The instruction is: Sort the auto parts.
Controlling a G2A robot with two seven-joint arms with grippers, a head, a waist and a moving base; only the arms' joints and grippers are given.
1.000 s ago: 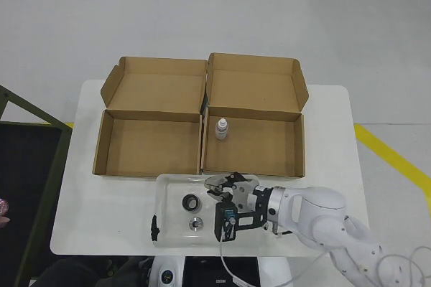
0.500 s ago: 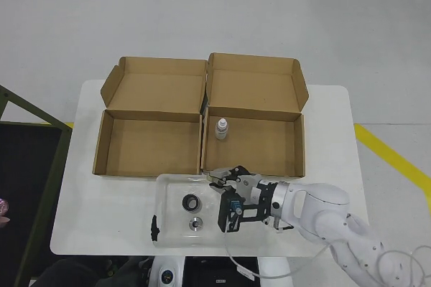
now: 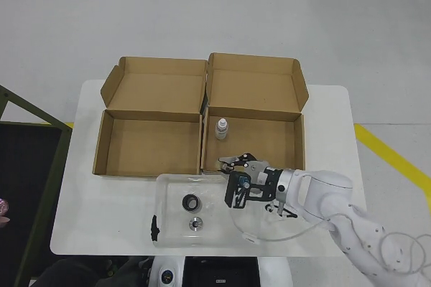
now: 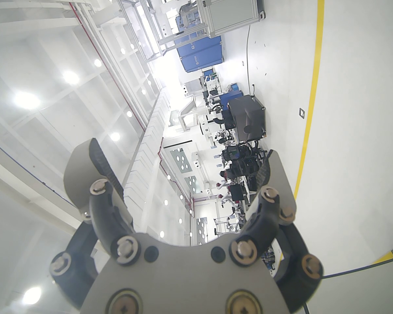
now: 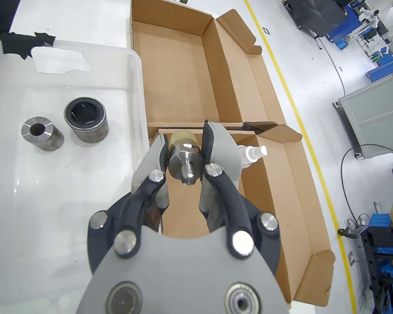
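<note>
My right gripper (image 5: 184,147) (image 3: 230,163) is shut on a threaded metal part with a yellowish cap (image 5: 182,158), held above the near edge of the right cardboard box (image 3: 273,147). A white bottle (image 3: 221,128) (image 5: 250,155) lies in that box. The left cardboard box (image 3: 147,147) (image 5: 180,76) has nothing in it. In the clear plastic bin (image 3: 174,228) (image 5: 68,178) stand a black-lined bearing (image 3: 190,203) (image 5: 86,123) and a steel bushing (image 3: 195,223) (image 5: 42,133). My left gripper (image 4: 180,161) is open, pointing roughly level across the hall.
Both boxes have their lids folded back toward the far side of the white table (image 3: 82,208). A dark green frame (image 3: 14,179) stands off the table's left side. Black tape (image 5: 24,43) (image 3: 154,229) marks the bin's rim.
My right gripper has moved with the threaded part toward the right box's near edge. The bearing and bushing stayed put.
</note>
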